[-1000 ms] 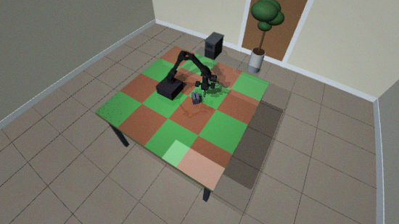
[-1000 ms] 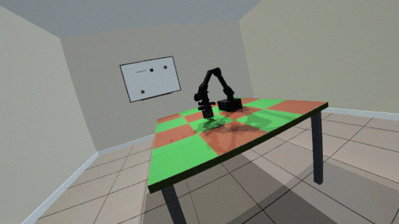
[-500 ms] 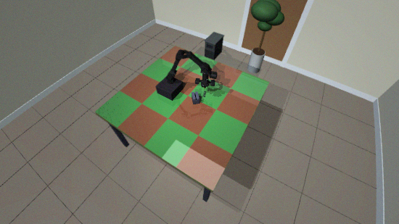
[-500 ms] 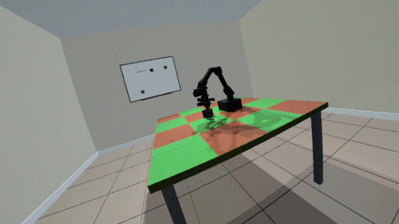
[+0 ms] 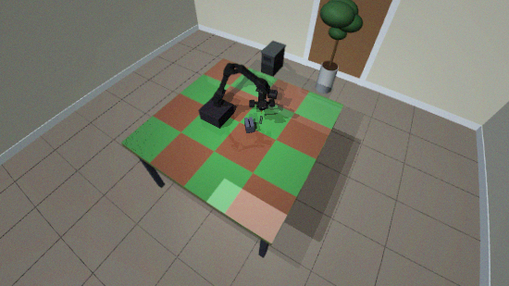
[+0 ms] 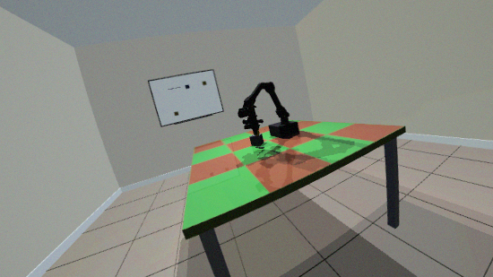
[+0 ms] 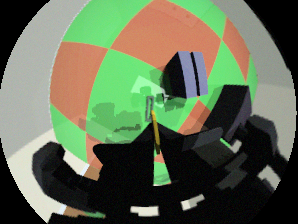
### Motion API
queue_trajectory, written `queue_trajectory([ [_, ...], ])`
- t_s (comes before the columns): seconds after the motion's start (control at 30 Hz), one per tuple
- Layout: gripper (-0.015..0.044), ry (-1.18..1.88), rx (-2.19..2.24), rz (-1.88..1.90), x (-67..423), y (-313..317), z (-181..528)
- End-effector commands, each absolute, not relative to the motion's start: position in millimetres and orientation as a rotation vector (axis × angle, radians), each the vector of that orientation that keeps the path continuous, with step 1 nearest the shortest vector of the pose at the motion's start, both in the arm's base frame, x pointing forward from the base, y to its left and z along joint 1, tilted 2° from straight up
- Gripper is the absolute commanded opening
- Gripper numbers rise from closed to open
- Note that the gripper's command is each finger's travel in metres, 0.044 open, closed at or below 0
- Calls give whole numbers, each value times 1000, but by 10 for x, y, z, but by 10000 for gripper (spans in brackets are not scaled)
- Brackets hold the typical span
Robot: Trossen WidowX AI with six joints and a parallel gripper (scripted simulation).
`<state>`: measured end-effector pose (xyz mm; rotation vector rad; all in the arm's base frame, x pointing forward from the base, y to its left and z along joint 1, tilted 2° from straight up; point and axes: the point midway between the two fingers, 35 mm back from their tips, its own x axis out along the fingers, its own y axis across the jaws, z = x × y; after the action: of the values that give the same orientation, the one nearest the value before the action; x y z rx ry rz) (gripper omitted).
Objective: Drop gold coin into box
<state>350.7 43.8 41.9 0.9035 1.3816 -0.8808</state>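
Observation:
My gripper (image 7: 153,124) (image 5: 263,106) (image 6: 254,128) is shut on the thin gold coin (image 7: 154,125). In the wrist view the coin shows edge-on as a narrow gold line between the dark fingers, held above the table. The small holder (image 7: 148,104) sits on the table just beyond the coin's far end. The grey box (image 7: 192,75) (image 5: 250,126) (image 6: 256,140) with the dark slot in its lid stands a short way to the right of the coin in the wrist view. The coin is too small to make out in the top and exterior views.
The arm's dark base block (image 5: 216,113) (image 6: 283,129) stands on the green and brown checkered table (image 5: 287,167) (image 6: 224,188). A dark cabinet (image 5: 273,57) and a potted plant (image 5: 329,71) stand on the floor behind the table.

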Motion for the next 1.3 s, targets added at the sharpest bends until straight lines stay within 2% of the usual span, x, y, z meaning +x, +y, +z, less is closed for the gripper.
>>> queue_trajectory([
  [0.0, 0, 1409, 839, -807, 3537, 442, 439],
  [1.27, 0, 1413, 816, -798, 3203, -343, 432],
])
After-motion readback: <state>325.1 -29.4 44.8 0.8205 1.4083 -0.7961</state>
